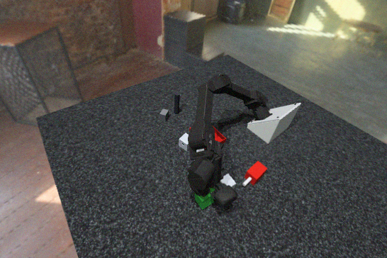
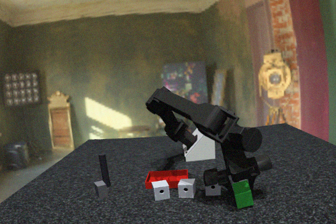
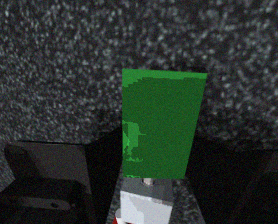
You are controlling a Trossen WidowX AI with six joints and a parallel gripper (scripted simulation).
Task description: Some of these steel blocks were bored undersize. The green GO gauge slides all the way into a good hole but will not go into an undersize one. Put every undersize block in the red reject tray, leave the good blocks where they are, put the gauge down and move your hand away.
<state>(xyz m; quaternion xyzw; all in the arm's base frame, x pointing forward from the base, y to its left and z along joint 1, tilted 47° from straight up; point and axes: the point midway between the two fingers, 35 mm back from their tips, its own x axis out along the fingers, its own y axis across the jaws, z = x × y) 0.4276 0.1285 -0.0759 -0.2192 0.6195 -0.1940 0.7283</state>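
Red tray (image 1: 220,135) (image 2: 166,173) sitting on desk (image 1: 124,174) (image 2: 129,210), no block visible inside, part hidden. Jaws (image 1: 212,195) (image 2: 240,183) standing partway open, clamping green gauge (image 1: 204,200) (image 2: 243,195) (image 3: 161,125); its pin pointing at a steel block (image 1: 228,180) (image 2: 213,190) (image 3: 146,204).

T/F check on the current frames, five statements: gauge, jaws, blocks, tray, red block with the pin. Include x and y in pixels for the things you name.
1. The jaws are closed on the green gauge (image 1: 203,200) (image 2: 243,196) (image 3: 160,120). True.
2. The red reject tray (image 1: 220,135) (image 2: 148,184) stands upside down. False: its open side faces up.
3. Three pale blocks with a dark hole, left (image 2: 161,191), middle (image 2: 186,189) and right (image 2: 213,191), show in the exterior view. True.
4. The red block with a white pin (image 1: 256,172) lies inside the tray. False: it lies on the table, apart from the tray.
5. The gauge's green body is upright in the exterior view. False: it is tilted.
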